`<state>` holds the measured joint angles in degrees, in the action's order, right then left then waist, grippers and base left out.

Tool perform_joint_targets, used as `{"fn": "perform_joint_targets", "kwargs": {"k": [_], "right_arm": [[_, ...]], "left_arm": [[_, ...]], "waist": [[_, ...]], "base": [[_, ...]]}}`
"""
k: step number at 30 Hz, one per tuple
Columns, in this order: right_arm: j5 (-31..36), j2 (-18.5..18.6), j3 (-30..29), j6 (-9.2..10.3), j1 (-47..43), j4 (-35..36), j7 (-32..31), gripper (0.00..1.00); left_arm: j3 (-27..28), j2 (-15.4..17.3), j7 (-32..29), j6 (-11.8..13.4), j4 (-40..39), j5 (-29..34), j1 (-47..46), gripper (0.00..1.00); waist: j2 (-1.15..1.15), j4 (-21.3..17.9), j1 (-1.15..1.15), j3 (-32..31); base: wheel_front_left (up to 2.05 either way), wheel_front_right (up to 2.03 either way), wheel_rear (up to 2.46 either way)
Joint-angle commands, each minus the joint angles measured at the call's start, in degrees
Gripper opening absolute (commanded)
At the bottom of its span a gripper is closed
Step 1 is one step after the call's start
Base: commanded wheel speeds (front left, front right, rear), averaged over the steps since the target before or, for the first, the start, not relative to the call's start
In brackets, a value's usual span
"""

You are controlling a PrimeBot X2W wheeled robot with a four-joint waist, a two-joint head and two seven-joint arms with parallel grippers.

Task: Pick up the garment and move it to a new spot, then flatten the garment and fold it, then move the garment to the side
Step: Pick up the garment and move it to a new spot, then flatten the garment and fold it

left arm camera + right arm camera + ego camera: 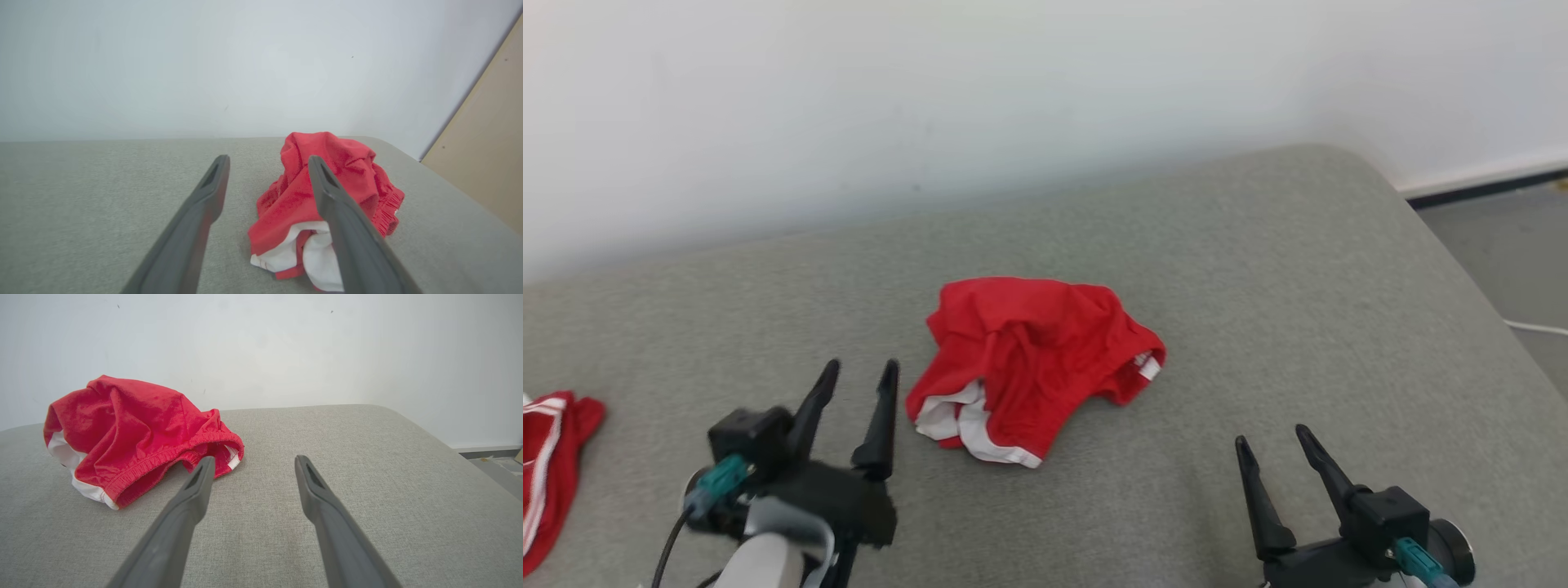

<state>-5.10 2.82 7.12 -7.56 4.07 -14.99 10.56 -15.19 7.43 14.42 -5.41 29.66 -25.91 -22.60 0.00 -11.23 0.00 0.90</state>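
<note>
Head view: grey fabric cushion (1258, 269) against a white wall (931, 98). Grey floor (1503, 245) lies off its right end, with a white cable (1539, 328) on it. Red garment (1029, 359) with white trim lies crumpled mid-cushion. Left gripper (862, 371) is just beside its left edge, fingers fully open, holding nothing — right gripper (1270, 434) sits well apart from it, fingers spread just as wide, also empty. A 2nd red-and-white cloth (551, 457) lies at the cushion's left edge.

Left wrist view: the 2 fingers are over the cushion, garment ahead and partly behind the right-hand finger; can't tell if they touch. Beige panel (490, 143) at far right.

Right wrist view: the 2 fingers are parted over bare cushion — the garment's elastic waistband (155, 463) is just beside the left-hand fingertip.
</note>
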Motion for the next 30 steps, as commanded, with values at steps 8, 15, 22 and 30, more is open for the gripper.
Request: {"fn": "perform_joint_targets", "kwargs": {"k": [8,15,22,30], "right_arm": [[1.8,0.1,-2.1,0.14,-2.5,0.8,-0.4,1.00],[2.9,0.1,-3.1,0.14,-3.7,0.2,-0.3,1.00],[3.4,0.1,-3.7,0.14,-4.3,-0.8,0.2,1.00],[2.8,0.1,-3.9,0.14,-4.0,-1.1,0.5,1.00]], "left_arm": [[6.1,2.5,0.8,4.3,-11.8,4.8,13.5,1.00],[11.3,1.1,0.7,6.1,-19.8,7.9,24.3,1.00],[14.0,0.0,0.8,5.5,-22.8,10.1,28.7,1.00],[15.6,-0.8,0.8,4.4,-23.3,11.2,28.8,1.00]], "waist": [[0.00,6.5,0.00,-4.1],[0.00,7.7,0.00,-4.6],[0.00,8.5,0.00,-4.5],[0.00,8.4,0.00,-4.3]], "base": [[0.00,0.00,0.00],[0.00,0.00,0.00],[0.00,0.00,0.00],[0.00,0.00,0.00]]}}
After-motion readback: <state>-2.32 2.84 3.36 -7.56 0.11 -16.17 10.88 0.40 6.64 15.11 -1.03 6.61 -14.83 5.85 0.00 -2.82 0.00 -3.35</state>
